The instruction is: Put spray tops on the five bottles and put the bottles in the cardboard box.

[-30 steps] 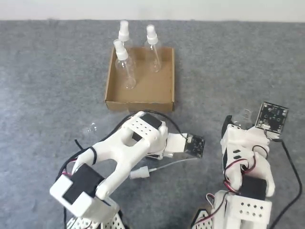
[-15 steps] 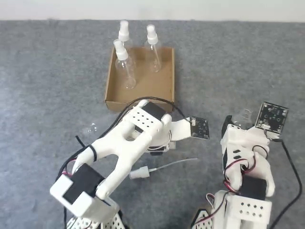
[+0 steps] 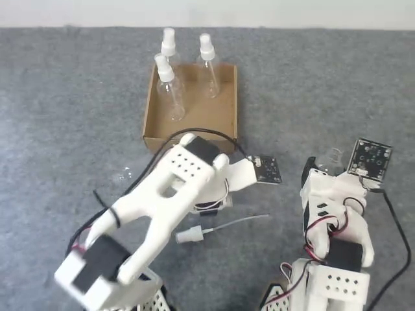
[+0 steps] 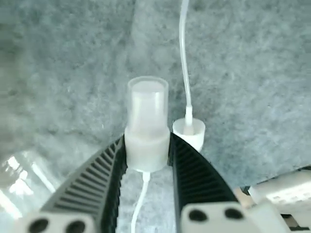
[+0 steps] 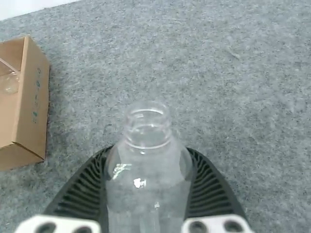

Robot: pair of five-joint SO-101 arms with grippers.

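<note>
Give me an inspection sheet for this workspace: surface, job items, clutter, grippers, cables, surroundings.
Surface: grey carpet.
Job's things: box with three topped bottles at its far end; loose top lying by the left arm; clear item on the carpet, perhaps a bottle.
Clutter: nothing seen.
Grippers: left gripper shut on a top; right gripper shut on an open bottle.
Cables: black cable looped over the left arm; wires on the right arm.
Surroundings: pale strip beyond the carpet.
</note>
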